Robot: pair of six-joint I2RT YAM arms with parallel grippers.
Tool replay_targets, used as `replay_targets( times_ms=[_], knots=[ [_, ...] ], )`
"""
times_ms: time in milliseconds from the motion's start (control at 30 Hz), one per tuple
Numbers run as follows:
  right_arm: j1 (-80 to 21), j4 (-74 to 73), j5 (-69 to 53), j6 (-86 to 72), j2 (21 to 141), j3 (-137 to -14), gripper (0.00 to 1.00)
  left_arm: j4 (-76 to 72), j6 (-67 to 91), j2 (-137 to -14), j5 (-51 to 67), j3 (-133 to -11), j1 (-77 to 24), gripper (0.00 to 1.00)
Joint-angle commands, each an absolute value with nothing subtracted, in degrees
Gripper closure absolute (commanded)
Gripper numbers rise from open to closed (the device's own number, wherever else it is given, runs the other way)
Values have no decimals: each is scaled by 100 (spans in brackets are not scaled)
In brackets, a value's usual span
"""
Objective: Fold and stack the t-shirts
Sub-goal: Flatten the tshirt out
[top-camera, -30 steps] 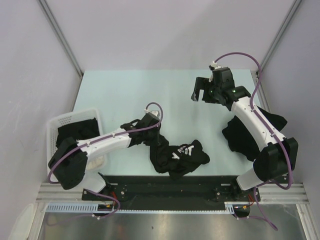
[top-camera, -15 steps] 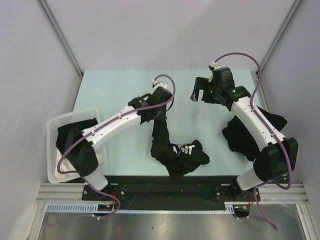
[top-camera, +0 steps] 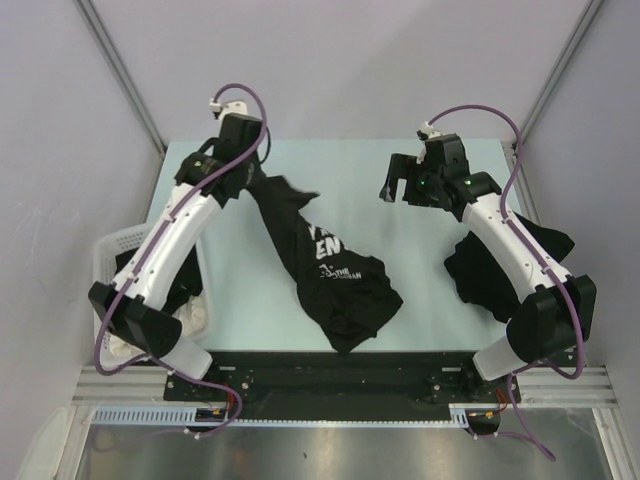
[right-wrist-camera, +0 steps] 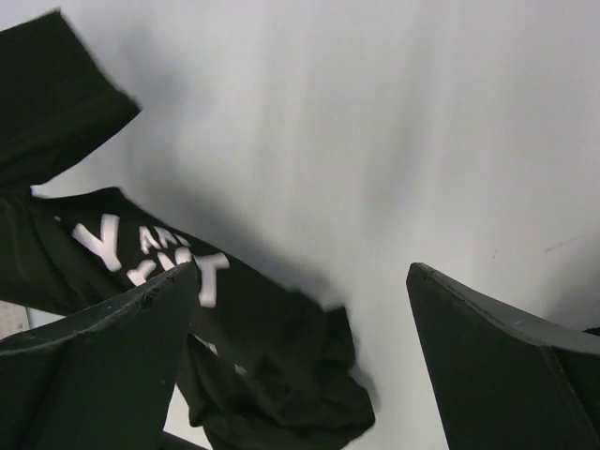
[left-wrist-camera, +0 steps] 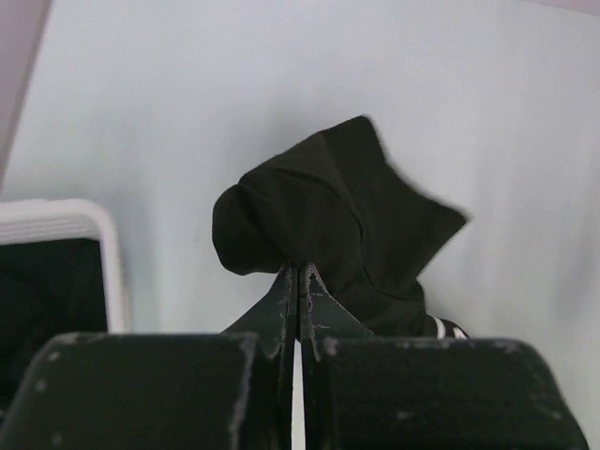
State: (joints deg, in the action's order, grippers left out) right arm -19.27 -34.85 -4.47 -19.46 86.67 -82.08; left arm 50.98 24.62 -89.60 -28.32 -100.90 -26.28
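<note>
Left wrist and top external views both show left hand (left-wrist-camera: 298,274) pinching the t-shirt (left-wrist-camera: 349,202).

From my screen, the t-shirt (top-camera: 335,290) is black with white block lettering, on a pale mint table (top-camera: 350,165) (a cool, washed-out green). The heap (top-camera: 480,280) at the right is black. The left basket (top-camera: 118,238) is white lattice. Purple cables (top-camera: 480,108) run along white-and-black arms (top-camera: 510,240).

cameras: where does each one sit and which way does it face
top external: above and behind, looking down on the table; left arm and right arm show.
left wrist: on the left arm, looking past the shut left gripper at the pinched shirt and basket.
right wrist: on the right arm, looking down through the open right gripper.
shared: all three show that shirt.
</note>
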Motion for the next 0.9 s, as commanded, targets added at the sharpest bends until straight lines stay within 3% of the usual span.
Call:
replay_targets(
  times_ms=[0,300,333,367,467,667,867],
  knots=[
    [-1951,-3331,-571,-1951,8675,-8235,0,5098,2180,-8193,-2909,-9766,-2066,100],
    [-1986,-3419,-782,-1942,8763,-8235,0,5028,2065,-7928,-2848,-8948,-1916,100],
    [-1986,-3428,-808,-1951,8771,-8235,0,4975,2074,-7919,-2700,-8886,-1916,96],
    [-1978,-3471,-904,-1969,8771,-8235,0,4966,2092,-7902,-2637,-8868,-1916,87],
    [-2013,-3586,-1124,-2039,8745,-8235,0,4878,2101,-7875,-2374,-8824,-1916,78],
    [-2529,-4227,-1029,-1969,8631,-8227,0,4448,1943,-7507,-2084,-8561,-1916,46],
    [-3110,-4588,-1045,-2345,8789,-8025,0,3947,2003,-7120,-1749,-8069,-1916,42]
  ],
)
